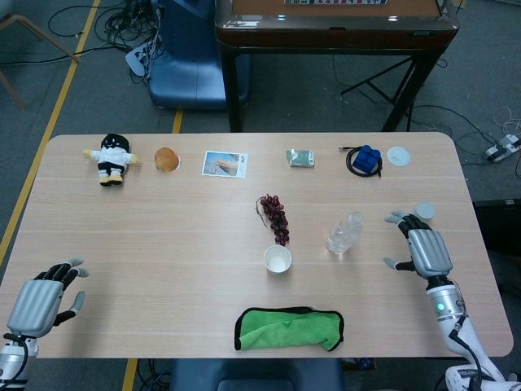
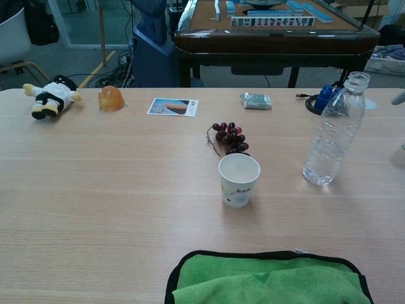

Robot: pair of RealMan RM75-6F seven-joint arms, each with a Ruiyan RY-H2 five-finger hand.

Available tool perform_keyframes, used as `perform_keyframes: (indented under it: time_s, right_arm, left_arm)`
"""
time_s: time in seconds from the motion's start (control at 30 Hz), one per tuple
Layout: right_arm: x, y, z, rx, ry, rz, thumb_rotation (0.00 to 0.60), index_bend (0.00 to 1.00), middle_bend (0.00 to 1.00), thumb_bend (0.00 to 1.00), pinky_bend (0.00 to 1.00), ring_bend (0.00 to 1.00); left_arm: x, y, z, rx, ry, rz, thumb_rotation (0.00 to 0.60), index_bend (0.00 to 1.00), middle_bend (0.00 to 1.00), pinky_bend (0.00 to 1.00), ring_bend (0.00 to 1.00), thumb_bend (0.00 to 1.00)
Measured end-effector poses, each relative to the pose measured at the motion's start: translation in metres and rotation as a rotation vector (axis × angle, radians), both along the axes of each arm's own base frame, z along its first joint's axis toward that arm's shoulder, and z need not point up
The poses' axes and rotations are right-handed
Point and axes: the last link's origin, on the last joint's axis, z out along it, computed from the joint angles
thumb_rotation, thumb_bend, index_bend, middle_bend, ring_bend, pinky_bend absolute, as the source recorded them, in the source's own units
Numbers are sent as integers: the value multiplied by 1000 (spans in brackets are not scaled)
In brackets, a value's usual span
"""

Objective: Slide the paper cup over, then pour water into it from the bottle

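Wooden table point(image 1: 163, 236) carries your paper cup point(image 1: 278, 259), upright, just behind the green cloth point(image 1: 289, 328). Uncapped bottle point(image 1: 345, 233) stands right of the cup. Your right hand point(image 1: 423, 248) hovers right of the bottle, fingers spread, holding nothing; left hand point(image 1: 39, 300) likewise released, far left.

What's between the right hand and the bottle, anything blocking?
Nothing visible. The right hand is open beside the bottle, with only bare table in the gap. The small white cap lies beyond the fingers, off that line.
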Motion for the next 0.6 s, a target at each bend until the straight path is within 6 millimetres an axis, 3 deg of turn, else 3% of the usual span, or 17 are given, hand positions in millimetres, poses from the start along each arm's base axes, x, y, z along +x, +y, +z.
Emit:
perform_keyframes:
  time_s: [0.2,0.6]
  right_arm:
    - [4,-18,-12,7,-26,11,600,245,155,0,291,142]
    - [9,-32,-39,78,-115,21,600,209,145,0,321,138]
  left_arm:
    - [-1,0,1,1,-5,5,600,370,226,435,272,396]
    - [0,-2,-2,-11,-4,10,600,380,226,435,272,396]
